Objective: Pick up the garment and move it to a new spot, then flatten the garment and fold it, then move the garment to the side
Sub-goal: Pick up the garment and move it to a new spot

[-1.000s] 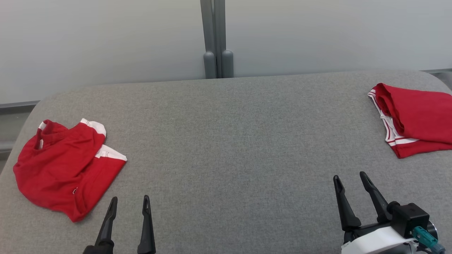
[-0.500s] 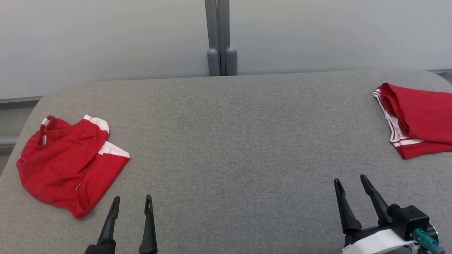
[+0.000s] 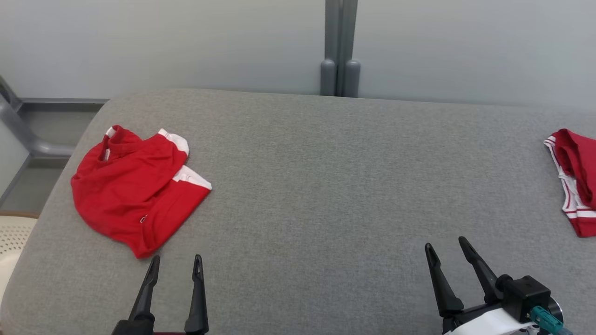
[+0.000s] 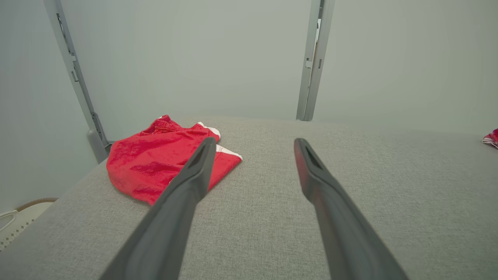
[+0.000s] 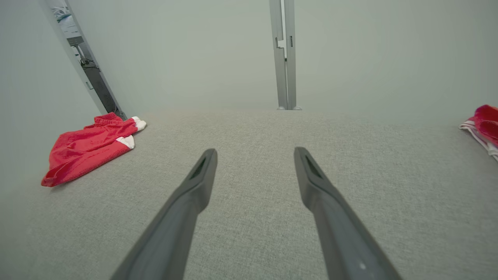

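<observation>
A crumpled red garment (image 3: 135,190) with white trim lies at the left end of the grey padded table (image 3: 326,186); it also appears in the left wrist view (image 4: 155,163) and the right wrist view (image 5: 85,149). My left gripper (image 3: 177,258) is open and empty, just near of that garment's front corner and not touching it (image 4: 255,142). At the table's near right my right gripper (image 3: 445,243) is open with nothing between its fingers (image 5: 255,151). A second red garment (image 3: 577,177) with white stripes lies folded at the right edge.
Pale wall panels joined by a grey post (image 3: 340,70) stand behind the table. Past the table's left end there is a cream perforated basket (image 3: 11,237) and a grey metal frame (image 3: 28,135). Bare grey fabric stretches between the two garments.
The head camera has turned to the left, so the whole picture has shifted right. Both grippers stay open and keep their places; neither garment has moved on the table.
</observation>
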